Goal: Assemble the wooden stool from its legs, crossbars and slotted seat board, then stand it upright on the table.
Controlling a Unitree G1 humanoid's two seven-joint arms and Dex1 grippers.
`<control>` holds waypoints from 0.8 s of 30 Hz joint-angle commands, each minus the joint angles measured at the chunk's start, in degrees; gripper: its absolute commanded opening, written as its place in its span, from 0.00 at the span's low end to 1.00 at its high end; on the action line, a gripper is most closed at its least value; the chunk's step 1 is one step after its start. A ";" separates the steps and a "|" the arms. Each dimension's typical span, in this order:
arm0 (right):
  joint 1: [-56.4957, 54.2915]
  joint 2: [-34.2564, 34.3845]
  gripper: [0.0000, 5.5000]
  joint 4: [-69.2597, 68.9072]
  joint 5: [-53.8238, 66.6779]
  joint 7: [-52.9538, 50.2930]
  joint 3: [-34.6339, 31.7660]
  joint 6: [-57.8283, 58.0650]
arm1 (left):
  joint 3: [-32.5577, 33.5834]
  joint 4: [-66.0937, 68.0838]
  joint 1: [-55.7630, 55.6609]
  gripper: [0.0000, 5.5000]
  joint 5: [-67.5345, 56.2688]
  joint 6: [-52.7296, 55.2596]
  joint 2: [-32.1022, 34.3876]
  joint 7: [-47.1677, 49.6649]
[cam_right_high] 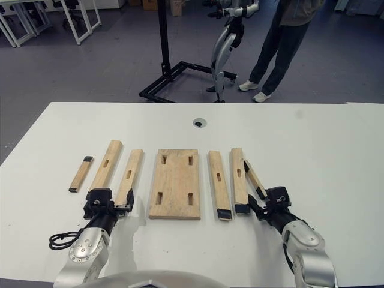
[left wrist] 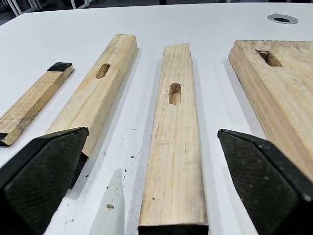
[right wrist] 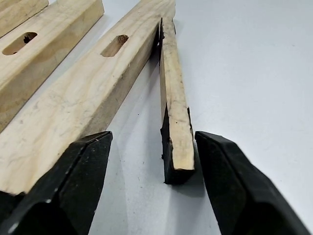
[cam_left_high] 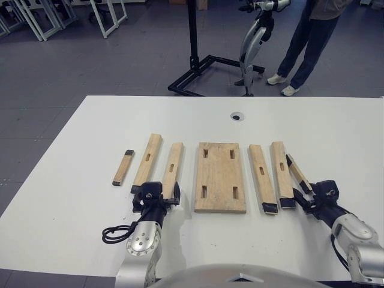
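Left gripper point(left wrist: 151, 171) open, leg point(left wrist: 173, 122) end between fingers point(left wrist: 44, 166); right gripper point(right wrist: 152, 147) open, straddling crossbar point(right wrist: 173, 107) end.

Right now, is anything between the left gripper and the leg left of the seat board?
Nothing visible: the open left gripper flanks the near end of that leg, though the neighbouring leg lies close to one finger.

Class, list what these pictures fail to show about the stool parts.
Seat board: left wrist view, cut off by the picture's edge, one slot showing.
Outermost right leg: right wrist view, near end behind a finger of the right end effector.
Undersides of all pieces: every view, hidden against the table.
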 commanded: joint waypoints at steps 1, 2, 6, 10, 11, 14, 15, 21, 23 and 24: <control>1.35 0.87 0.43 1.47 0.19 -0.46 1.02 2.74 | 0.25 -0.29 -1.27 0.89 0.31 0.95 0.26 -0.21; 1.14 0.94 0.39 1.12 0.38 -0.59 1.13 2.89 | 0.26 -0.19 -1.39 0.89 0.32 0.91 0.23 -0.14; 1.52 1.80 0.27 0.10 0.93 -1.68 1.13 3.23 | 0.27 -0.06 -1.94 0.89 0.35 1.17 0.49 -0.30; 2.64 2.85 0.12 -0.25 0.73 -2.31 1.79 2.70 | 0.54 -0.08 -2.41 0.89 0.32 1.46 0.90 -0.39; 2.86 2.97 0.09 -0.37 0.69 -2.36 2.02 2.59 | 0.59 0.01 -2.61 0.89 0.31 1.53 0.94 -0.40; 1.80 2.97 0.08 0.77 0.95 -3.21 1.01 2.13 | 0.88 0.26 -2.95 0.89 0.25 1.53 0.80 -0.25; 0.83 2.74 0.08 1.67 1.06 -3.71 0.00 1.91 | 1.19 0.37 -2.94 0.89 -0.02 1.48 0.62 -0.24; -14.61 -2.82 0.08 7.41 3.67 -9.49 -11.87 2.66 | 7.67 2.97 -12.39 0.89 -7.80 4.55 3.90 -7.73; -23.43 -3.25 0.08 4.09 7.06 -12.22 -13.71 6.91 | 11.72 5.30 -23.07 0.89 -17.38 8.86 7.78 -16.99; -27.14 -2.70 0.08 1.44 9.70 -11.72 -12.52 9.59 | 13.86 6.69 -28.20 0.89 -22.13 11.37 10.00 -21.17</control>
